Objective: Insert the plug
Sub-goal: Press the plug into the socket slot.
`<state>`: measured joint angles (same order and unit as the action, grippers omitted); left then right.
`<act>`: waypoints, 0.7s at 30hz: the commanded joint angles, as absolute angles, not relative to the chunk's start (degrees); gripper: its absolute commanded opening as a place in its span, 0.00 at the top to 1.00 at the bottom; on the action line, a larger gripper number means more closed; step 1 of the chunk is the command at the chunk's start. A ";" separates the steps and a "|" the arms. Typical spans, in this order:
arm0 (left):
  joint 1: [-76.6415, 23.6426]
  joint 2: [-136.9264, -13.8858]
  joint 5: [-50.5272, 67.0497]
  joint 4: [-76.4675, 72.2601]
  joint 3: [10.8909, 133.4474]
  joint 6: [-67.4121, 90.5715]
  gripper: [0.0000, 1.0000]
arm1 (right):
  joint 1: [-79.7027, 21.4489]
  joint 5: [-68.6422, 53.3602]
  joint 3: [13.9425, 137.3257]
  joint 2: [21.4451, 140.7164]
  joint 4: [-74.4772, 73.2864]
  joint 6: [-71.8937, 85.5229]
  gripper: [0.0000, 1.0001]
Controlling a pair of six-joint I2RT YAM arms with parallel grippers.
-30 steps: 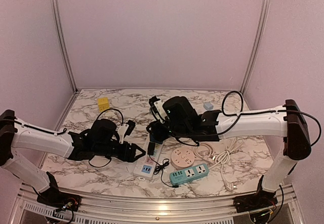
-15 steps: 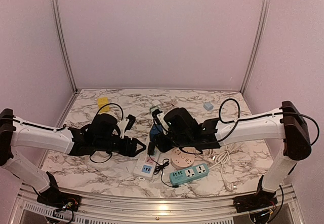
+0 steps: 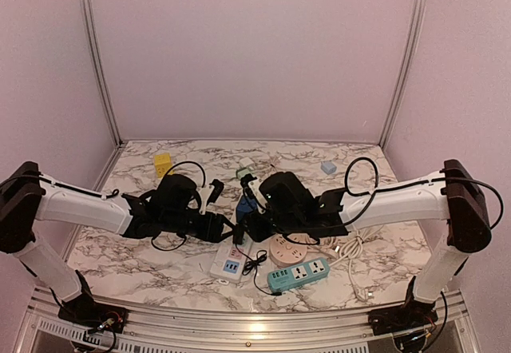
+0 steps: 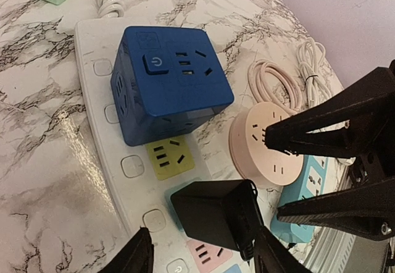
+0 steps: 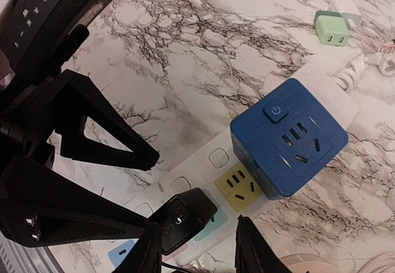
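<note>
The black plug [image 4: 216, 214] is found resting on the power strip [image 4: 86, 44], beside its yellow socket [image 4: 170, 157], straddled from opposite sides by the open left gripper [image 4: 203, 254] and the open right gripper [image 5: 197, 248], neither gripping it.

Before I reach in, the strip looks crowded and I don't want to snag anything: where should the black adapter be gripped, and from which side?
Probably at a slant from the left, pinching the black adapter across its two flat faces along the white strip: its cable leaves toward the round pink strip, and the bare yellow socket leaves room beside the blue cube.
</note>
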<state>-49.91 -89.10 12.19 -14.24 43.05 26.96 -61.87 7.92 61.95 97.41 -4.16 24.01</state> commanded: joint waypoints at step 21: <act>-49.14 -93.80 12.27 -15.12 42.83 26.81 0.52 | -62.20 7.90 63.63 103.92 -4.25 24.43 0.64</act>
<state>-49.32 -91.59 13.47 -16.29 43.42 27.00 -61.80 8.47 62.59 101.32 -2.92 24.08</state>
